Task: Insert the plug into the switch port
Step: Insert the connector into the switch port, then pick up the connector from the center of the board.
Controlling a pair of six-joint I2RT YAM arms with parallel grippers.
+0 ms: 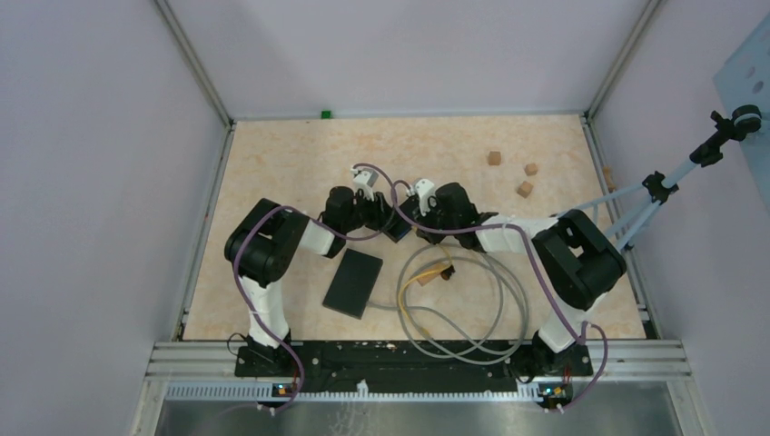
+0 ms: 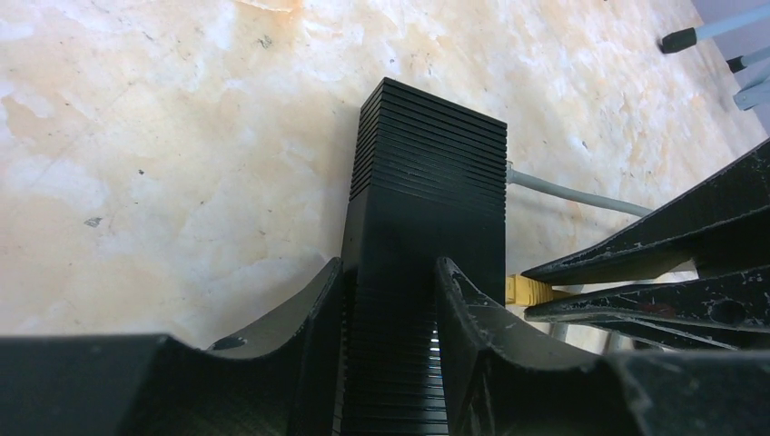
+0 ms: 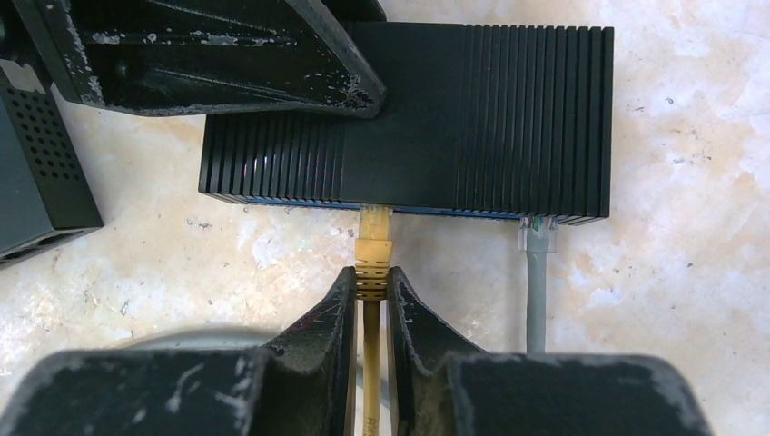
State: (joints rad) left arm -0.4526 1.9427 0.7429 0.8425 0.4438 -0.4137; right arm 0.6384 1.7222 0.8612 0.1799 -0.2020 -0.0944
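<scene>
The switch is a black ribbed box on the table, also seen in the left wrist view and small in the top view. My left gripper is shut on the switch, a finger on each side. My right gripper is shut on the yellow plug at its ribbed boot. The plug's tip sits in a port on the switch's near face. The yellow cable runs back between my fingers. The plug also shows in the left wrist view.
A grey cable is plugged into another port to the right. A second black box lies at the left, flat on the table in the top view. Cable loops lie near the front. Three wooden cubes and a tripod stand at right.
</scene>
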